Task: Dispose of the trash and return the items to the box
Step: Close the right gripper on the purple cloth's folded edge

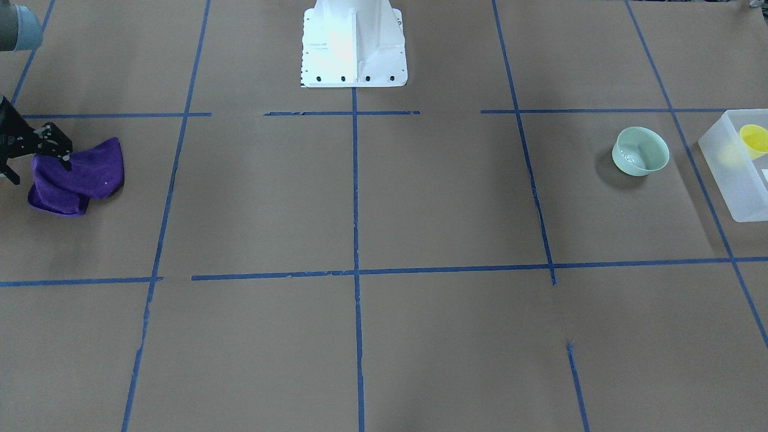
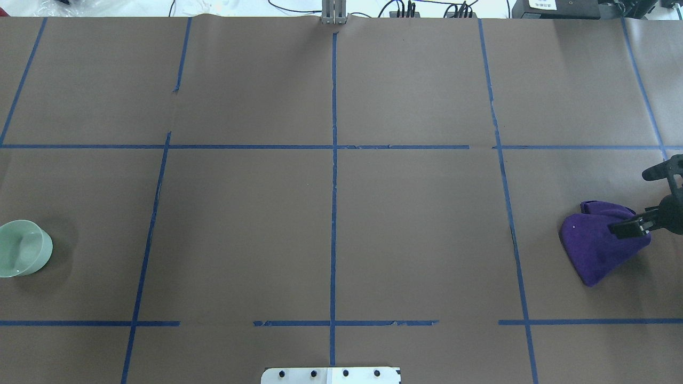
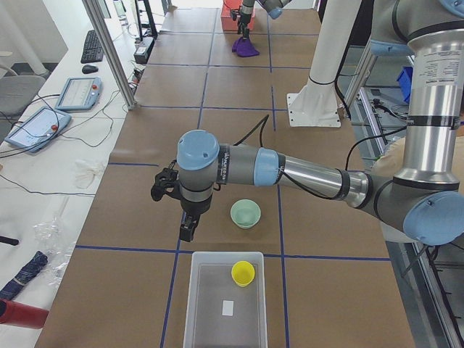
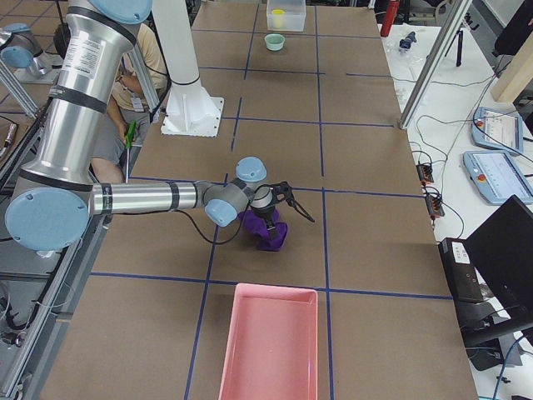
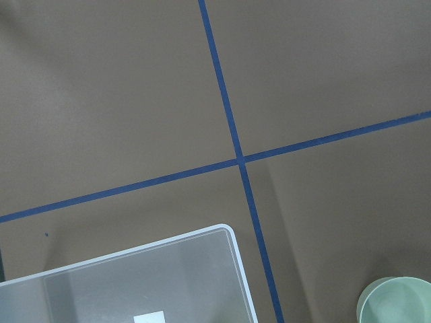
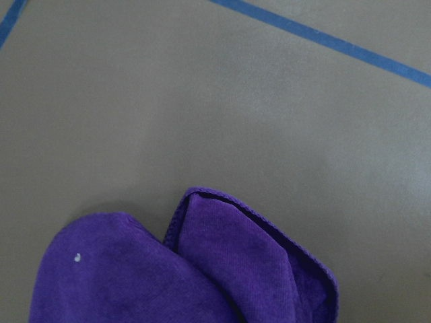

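Observation:
The yellow cup (image 1: 753,139) stands inside the frosted box (image 1: 735,180) at the table's end on my left, and shows in the exterior left view (image 3: 243,273) too. The pale green bowl (image 1: 640,151) stands upright just beside the box. My left gripper (image 3: 187,230) hovers over the table next to the bowl and box. It shows only in the side view, and it is open. My right gripper (image 2: 632,226) is at the top of the purple cloth (image 2: 592,245), which is bunched up into a peak under it, and it is open.
A pink tray (image 4: 268,342) lies at the table's end on my right, just past the cloth. The white robot base (image 1: 354,42) stands at the middle of my side. A white label (image 3: 228,308) lies on the box floor.

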Robot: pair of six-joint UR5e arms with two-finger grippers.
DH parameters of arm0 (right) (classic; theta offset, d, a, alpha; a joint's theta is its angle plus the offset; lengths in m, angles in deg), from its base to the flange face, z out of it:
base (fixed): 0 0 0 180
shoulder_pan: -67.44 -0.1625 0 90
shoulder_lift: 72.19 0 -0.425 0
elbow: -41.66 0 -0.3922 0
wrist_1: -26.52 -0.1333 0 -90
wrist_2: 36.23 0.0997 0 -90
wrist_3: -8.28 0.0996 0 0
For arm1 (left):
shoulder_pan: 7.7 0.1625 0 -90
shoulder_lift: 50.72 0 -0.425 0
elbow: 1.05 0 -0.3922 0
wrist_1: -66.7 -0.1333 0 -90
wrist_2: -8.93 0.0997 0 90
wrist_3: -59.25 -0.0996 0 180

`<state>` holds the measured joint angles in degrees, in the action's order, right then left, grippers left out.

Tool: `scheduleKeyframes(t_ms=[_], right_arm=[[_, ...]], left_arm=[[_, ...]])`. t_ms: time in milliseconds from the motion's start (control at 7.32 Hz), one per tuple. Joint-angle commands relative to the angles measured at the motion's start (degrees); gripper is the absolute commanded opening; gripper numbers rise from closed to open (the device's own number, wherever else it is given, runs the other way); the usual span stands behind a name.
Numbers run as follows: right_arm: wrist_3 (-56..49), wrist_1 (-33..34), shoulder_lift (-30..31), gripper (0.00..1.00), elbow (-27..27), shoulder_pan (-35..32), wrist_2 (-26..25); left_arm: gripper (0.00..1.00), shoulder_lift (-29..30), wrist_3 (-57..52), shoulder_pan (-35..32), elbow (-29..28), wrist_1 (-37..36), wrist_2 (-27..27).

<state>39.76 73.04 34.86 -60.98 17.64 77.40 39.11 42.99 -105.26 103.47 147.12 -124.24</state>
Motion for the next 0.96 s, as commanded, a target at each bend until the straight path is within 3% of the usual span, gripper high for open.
scheduleKeyframes(t_ms=[0,137,273,820], right_arm=[[-0.4,-0.9,-1.5,0.68,2.5,2.9,-0.3],[-0.5,-0.9,-1.5,0.19,2.5,2.9,0.0],[-0.6,-0.8,-1.6,0.0,2.0,2.9,0.1],[-4.1,0.9,-1.2,0.0,-2.1,-0.9,1.9]], left_arm=[[1.0,0.2,0.0,0.0,0.4,0.1,0.0],[1.0,0.2,0.0,0.0,0.4,0.2,-0.1],[1.0,0.2,0.0,0.0,0.3,0.2,0.0],[1.0,0.2,0.0,0.0,0.3,0.3,-0.1]])
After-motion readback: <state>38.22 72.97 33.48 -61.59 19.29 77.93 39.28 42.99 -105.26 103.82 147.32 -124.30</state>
